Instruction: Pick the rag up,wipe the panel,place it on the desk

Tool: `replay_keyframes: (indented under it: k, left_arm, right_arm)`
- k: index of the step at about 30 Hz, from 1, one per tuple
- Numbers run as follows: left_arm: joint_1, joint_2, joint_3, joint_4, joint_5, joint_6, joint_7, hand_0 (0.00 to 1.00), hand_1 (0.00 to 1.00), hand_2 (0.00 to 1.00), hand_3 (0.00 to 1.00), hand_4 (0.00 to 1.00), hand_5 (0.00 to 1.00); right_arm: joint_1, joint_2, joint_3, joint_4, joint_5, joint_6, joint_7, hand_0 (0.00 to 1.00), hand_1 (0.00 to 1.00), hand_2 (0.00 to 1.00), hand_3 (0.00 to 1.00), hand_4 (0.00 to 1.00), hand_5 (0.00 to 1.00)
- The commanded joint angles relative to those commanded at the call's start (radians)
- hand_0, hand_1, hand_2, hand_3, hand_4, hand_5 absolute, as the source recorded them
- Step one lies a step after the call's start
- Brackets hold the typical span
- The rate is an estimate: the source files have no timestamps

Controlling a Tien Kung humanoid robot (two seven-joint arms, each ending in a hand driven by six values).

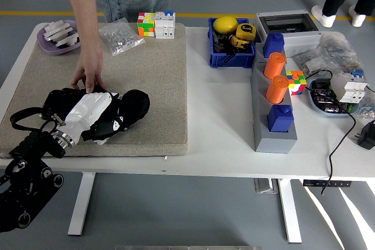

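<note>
Head view shows the wiping step under way, with the final placement yet to come. At the lower left of the frame the left hand (pixel 108 118) lies over the black panel (pixel 58 99), which sits on the beige mat (pixel 152 80) covering the left half of the white surface (pixel 222 144). A black rag (pixel 133 105) is bunched under and ahead of that hand, toward the panel's right end, and pressed onto it. Black fingers on black cloth make the grip hard to read, but the fingers appear curled around the rag, so the pick-up looks done.

A person stands at the far side, upper left of the frame, and the person's hand (pixel 89 77) rests its fingertips on the panel's far edge, apparently steadying it.

Most of the panel is hidden beneath the hand and forearm, so how much of it has been wiped cannot be told. What is left, by my reading, is any remaining strokes along the panel and then setting the rag down on the surface and letting go. No right arm is in view.
</note>
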Motion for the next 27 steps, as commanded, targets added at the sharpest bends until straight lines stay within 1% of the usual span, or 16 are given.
replay_keyframes:
  k: [5, 12, 18, 20, 25, 27]
  left_arm:
    - [-0.006, -0.009, 0.018, -0.018, 0.006, 0.0, 0.007, 0.266, 0.213, 0.581, 0.406, 0.002, 0.002]
    - [0.002, -0.007, -0.011, -0.008, 0.002, 0.005, 0.001, 0.267, 0.212, 0.578, 0.407, 0.002, 0.002]
    - [0.014, -0.007, -0.056, 0.023, -0.002, 0.009, -0.009, 0.266, 0.213, 0.575, 0.407, 0.002, 0.002]
    - [0.016, -0.009, -0.075, 0.042, -0.002, 0.01, -0.013, 0.266, 0.213, 0.575, 0.407, 0.002, 0.002]
    - [0.021, -0.004, -0.115, 0.084, -0.005, 0.015, -0.019, 0.265, 0.213, 0.575, 0.407, 0.002, 0.002]
    - [0.023, -0.001, -0.132, 0.096, 0.005, 0.017, -0.006, 0.265, 0.213, 0.575, 0.407, 0.002, 0.002]
  right_arm:
    - [0.003, 0.001, 0.002, 0.0, -0.002, -0.001, -0.001, 0.733, 0.647, 0.683, 0.599, 0.998, 0.477]
    - [0.002, 0.003, 0.0, 0.0, 0.001, 0.0, -0.002, 0.734, 0.647, 0.683, 0.598, 0.998, 0.476]
    - [0.001, 0.001, -0.001, 0.0, 0.003, 0.0, -0.002, 0.734, 0.647, 0.683, 0.599, 0.998, 0.476]
    - [0.002, 0.001, -0.003, 0.0, 0.002, 0.0, -0.002, 0.734, 0.647, 0.683, 0.599, 0.998, 0.476]
    - [0.004, 0.0, -0.01, 0.0, 0.007, 0.001, -0.001, 0.734, 0.645, 0.683, 0.599, 0.998, 0.477]
    - [0.003, 0.0, -0.015, 0.0, 0.01, 0.001, -0.001, 0.734, 0.645, 0.683, 0.599, 0.998, 0.477]
